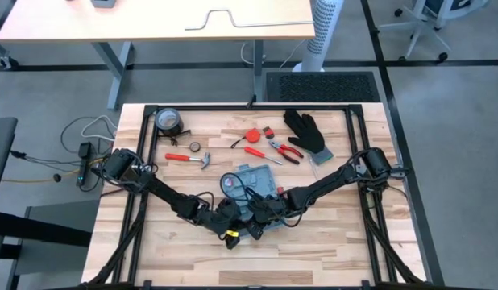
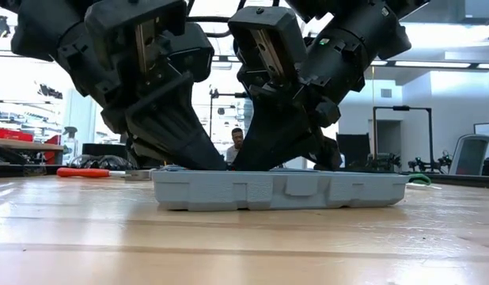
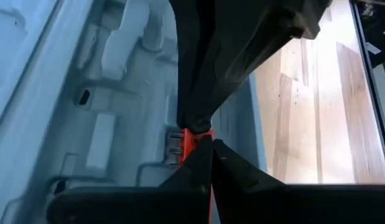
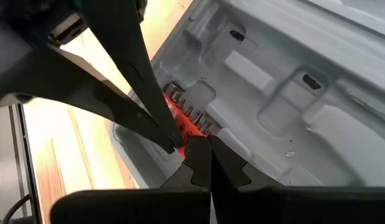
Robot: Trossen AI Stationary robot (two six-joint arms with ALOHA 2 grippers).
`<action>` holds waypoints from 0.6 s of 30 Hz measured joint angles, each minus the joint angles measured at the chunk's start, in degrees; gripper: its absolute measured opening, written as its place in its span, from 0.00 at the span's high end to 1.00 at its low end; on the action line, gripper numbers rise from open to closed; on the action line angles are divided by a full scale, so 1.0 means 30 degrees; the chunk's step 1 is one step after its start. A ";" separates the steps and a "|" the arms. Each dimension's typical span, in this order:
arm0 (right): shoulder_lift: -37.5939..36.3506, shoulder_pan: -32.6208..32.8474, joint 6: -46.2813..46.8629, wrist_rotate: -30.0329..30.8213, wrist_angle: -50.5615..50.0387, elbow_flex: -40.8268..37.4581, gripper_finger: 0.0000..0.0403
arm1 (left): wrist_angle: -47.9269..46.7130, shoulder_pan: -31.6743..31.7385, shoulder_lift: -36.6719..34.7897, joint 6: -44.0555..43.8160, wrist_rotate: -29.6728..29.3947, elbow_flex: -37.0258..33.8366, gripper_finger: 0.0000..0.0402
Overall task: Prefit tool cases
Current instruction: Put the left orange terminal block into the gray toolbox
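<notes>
Case point(image 1: 255, 182) lies flat and open, long axis angled across table point(image 1: 354, 242).

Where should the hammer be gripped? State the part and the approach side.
Grip the hammer at the middle of its red handle, coming straight down from above. It lies flat on the table with the handle running left-right, so the fingers should probably close across the handle's width.

Overhead, table-level, two close wrist cameras
</notes>
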 joint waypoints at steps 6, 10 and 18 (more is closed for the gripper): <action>0.0000 0.0000 -0.0010 -0.0313 0.0056 -0.0007 1.00 | -0.0073 0.0085 0.1108 -0.0520 0.1282 0.0044 1.00; 0.0000 0.0029 -0.0309 -0.0354 0.0039 -0.0007 1.00 | 0.0173 0.0073 0.1513 -0.0889 0.1562 0.0056 1.00; -0.0418 0.0153 -0.0603 -0.0187 -0.0069 -0.0043 0.99 | -0.0165 0.0138 0.1540 -0.1253 0.2032 0.0056 1.00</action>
